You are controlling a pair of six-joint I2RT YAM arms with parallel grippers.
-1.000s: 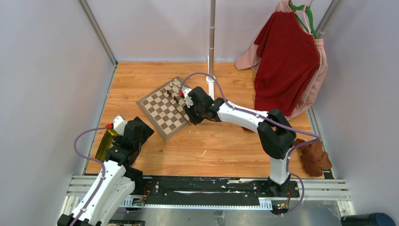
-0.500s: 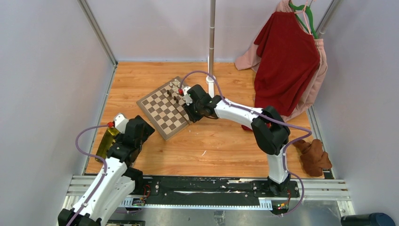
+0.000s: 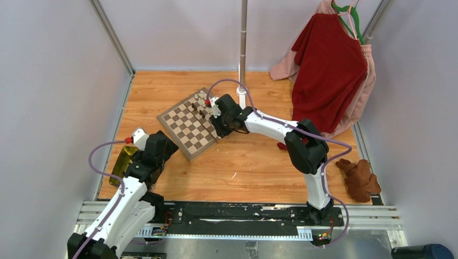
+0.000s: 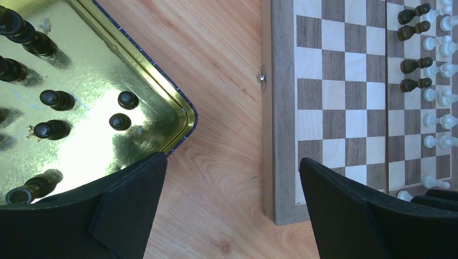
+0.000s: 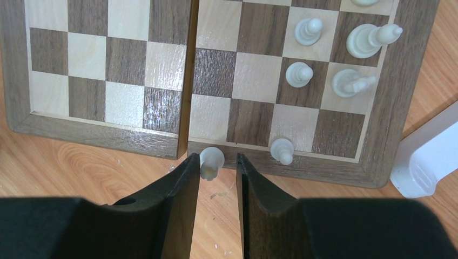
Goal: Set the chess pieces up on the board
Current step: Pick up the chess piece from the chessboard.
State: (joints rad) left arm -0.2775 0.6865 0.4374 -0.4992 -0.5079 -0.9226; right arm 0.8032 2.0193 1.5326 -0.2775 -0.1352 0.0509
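The board point(image 3: 186, 127) lies turned on the wooden table. Several cream-white chess pieces point(image 4: 438, 97) line its far side, with dark brown pawns point(image 4: 416, 65) beside them. Other dark pieces point(image 4: 56, 100) stand in the shiny yellow tray point(image 4: 92, 143). My left gripper point(image 4: 232, 167) is wide open and empty over bare table between tray and board corner point(image 4: 267, 135). My right gripper point(image 5: 219, 157) is at the board's rim point(image 5: 102, 135), jaws a narrow gap apart. A white pawn point(image 5: 211, 161) rests against the left fingertip, clear of the right one. Another pawn point(image 5: 282, 150) stands on the rim.
A white pole base point(image 5: 432, 156) stands just beyond the board's corner, its pole point(image 3: 243, 48) rising behind. Red and pink clothes point(image 3: 329, 70) hang at the back right. A brown cloth point(image 3: 359, 178) lies at the right edge. Grey walls close in both sides.
My right gripper has edged a little further along the board's near side. My left arm has crept slightly forward toward the board.
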